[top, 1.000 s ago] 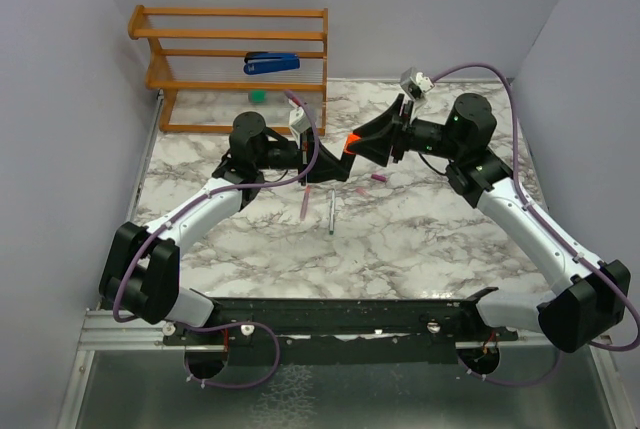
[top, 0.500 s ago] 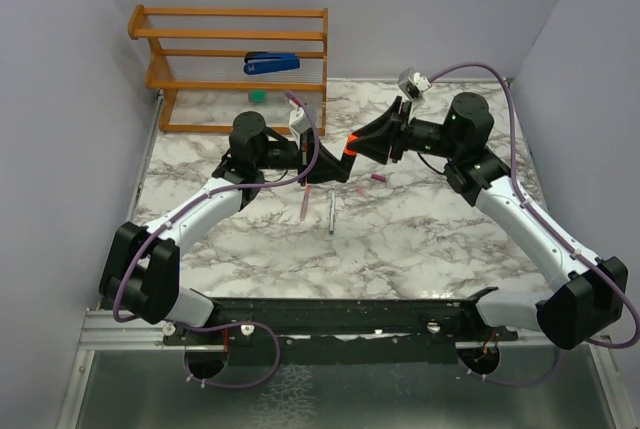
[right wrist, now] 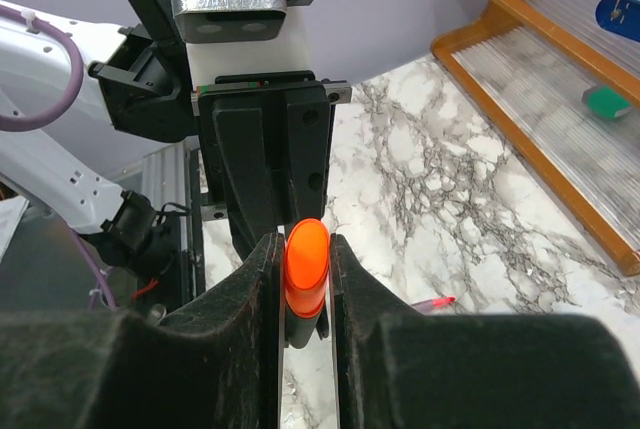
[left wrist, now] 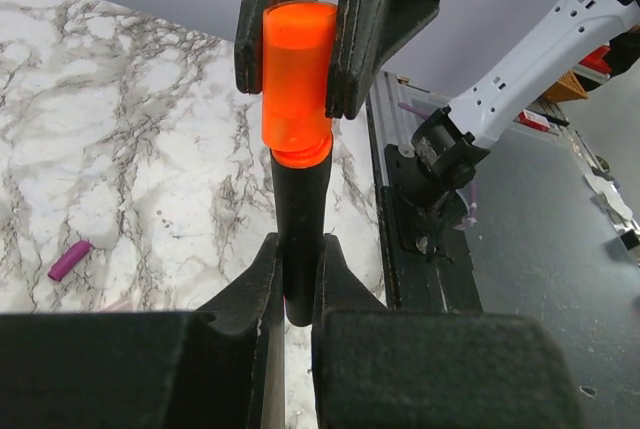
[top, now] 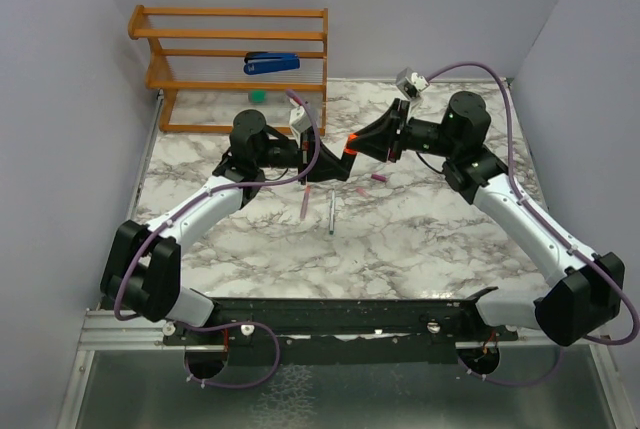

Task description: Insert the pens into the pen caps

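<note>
My left gripper [top: 320,151] is shut on the black marker body [left wrist: 300,204] and holds it above the table. My right gripper [top: 356,145] is shut on the chunky orange cap [top: 347,147], end to end with the marker. In the left wrist view the cap [left wrist: 297,79] sits over the marker's tip, between the right fingers [left wrist: 365,29]. The right wrist view shows the cap [right wrist: 305,264] in my right gripper [right wrist: 303,249] with the marker [right wrist: 305,327] below it. The pink pen [top: 303,205] and grey pen [top: 331,214] lie on the marble. The purple cap [top: 379,178] lies to their right. I cannot make out the pink cap.
A wooden rack [top: 235,81] stands at the back left with a blue stapler-like object [top: 272,62] on its shelf and a small green object [top: 258,95] below. Grey walls close in the left, back and right sides. The arm bases sit on the black rail at the near edge.
My right gripper has shifted slightly left toward the left gripper, with the orange cap staying against the marker. The left arm and the loose pens have not moved.
</note>
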`<state>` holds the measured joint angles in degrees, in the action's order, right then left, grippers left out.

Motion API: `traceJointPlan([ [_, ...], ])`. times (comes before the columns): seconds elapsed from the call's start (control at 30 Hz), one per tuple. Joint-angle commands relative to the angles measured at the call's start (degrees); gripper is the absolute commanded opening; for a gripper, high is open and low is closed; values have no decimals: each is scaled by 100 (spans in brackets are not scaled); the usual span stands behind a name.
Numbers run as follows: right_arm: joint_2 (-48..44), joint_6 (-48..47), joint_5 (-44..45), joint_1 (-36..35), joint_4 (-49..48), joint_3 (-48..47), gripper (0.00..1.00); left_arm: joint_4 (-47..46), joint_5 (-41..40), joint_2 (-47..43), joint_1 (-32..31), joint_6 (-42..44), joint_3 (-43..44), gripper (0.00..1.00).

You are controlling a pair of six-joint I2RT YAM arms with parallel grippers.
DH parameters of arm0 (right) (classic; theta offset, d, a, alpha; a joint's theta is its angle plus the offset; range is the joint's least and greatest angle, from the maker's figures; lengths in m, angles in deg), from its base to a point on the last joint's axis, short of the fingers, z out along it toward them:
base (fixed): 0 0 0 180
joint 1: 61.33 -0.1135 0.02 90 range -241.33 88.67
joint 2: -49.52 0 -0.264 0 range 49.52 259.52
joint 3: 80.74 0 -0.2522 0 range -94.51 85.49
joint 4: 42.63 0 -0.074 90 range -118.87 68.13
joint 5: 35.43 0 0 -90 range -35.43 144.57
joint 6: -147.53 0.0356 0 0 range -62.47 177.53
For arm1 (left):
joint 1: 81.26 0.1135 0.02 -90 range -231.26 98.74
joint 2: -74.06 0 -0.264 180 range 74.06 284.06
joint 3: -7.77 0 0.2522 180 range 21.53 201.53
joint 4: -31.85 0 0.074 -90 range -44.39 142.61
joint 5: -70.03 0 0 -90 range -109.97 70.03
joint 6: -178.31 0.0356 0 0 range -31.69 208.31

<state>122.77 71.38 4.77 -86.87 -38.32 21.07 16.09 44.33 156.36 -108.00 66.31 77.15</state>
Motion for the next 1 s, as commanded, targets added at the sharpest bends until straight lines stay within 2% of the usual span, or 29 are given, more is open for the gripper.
traceJointPlan([
  [0.0, 101, -26, -309, -21, 0, -115, 1, -142, 104, 88, -6, -15, 217, 0],
  [0.7, 290, -569, -1752, -21, 932, -215, 1, -142, 1216, 432, 236, -171, 1230, 0],
  [0.97, 258, -699, -1722, -52, 1258, -79, 1, -149, 906, 573, 335, -226, 1572, 0],
])
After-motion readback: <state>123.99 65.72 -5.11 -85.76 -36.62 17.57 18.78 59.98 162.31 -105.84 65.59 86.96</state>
